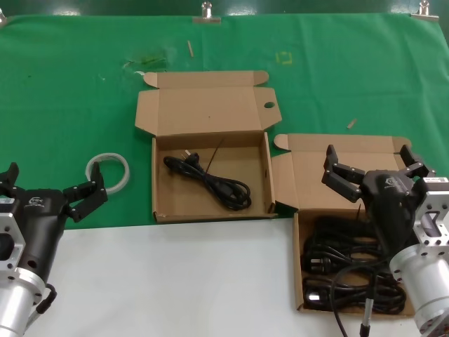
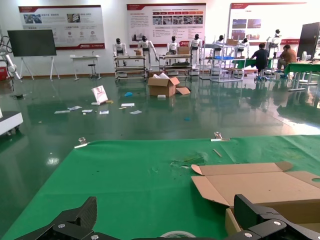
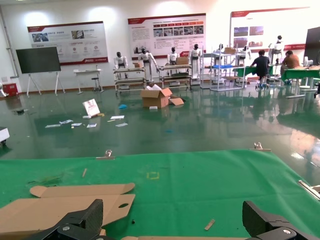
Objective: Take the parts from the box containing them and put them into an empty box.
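Note:
The box containing the parts point(image 1: 299, 267) lies open at the right front, with several coiled black power cords point(image 1: 344, 270) in it. My right gripper point(image 1: 368, 158) hovers open and empty over this box's lid and back edge; in the right wrist view point(image 3: 175, 220) its fingers point(image 3: 92, 214) stand wide apart. The other box point(image 1: 160, 182) lies open in the middle and holds one black cord point(image 1: 210, 181). Its lid point(image 3: 60, 207) also shows in the right wrist view. My left gripper point(image 1: 52, 181) is open and empty at the left front, beside the white tape ring.
A white ring of tape point(image 1: 109, 170) lies on the green cloth point(image 1: 63, 105) left of the middle box, and shows low in the left wrist view point(image 2: 178, 234). Small scraps point(image 1: 189, 48) lie near the back. The table front is white point(image 1: 175, 281).

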Available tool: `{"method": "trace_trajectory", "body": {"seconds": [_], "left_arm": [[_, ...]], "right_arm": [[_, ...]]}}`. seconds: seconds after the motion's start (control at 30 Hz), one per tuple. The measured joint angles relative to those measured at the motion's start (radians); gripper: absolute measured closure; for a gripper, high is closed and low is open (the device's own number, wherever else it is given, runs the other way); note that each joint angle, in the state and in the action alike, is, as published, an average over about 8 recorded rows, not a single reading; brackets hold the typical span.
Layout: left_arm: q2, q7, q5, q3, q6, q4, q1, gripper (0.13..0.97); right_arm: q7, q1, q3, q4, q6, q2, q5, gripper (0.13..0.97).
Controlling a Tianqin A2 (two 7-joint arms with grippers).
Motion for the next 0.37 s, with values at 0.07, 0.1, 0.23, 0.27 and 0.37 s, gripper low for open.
{"method": "trace_trajectory", "body": {"seconds": [0.07, 0.1, 0.23, 0.27, 0.37], "left_arm": [[0.000, 0.000, 0.000, 0.000, 0.000, 0.000, 0.000, 0.132], [0.000, 0.000, 0.000, 0.000, 0.000, 0.000, 0.000, 0.132], [0.000, 0.000, 0.000, 0.000, 0.000, 0.000, 0.000, 0.132], [0.000, 0.000, 0.000, 0.000, 0.000, 0.000, 0.000, 0.132], [0.000, 0.000, 0.000, 0.000, 0.000, 0.000, 0.000, 0.132]], "right_arm": [[0.000, 0.000, 0.000, 0.000, 0.000, 0.000, 0.000, 0.129], [0.000, 0.000, 0.000, 0.000, 0.000, 0.000, 0.000, 0.129], [0.000, 0.000, 0.000, 0.000, 0.000, 0.000, 0.000, 0.129], [0.000, 0.000, 0.000, 0.000, 0.000, 0.000, 0.000, 0.129], [0.000, 0.000, 0.000, 0.000, 0.000, 0.000, 0.000, 0.129]]}}
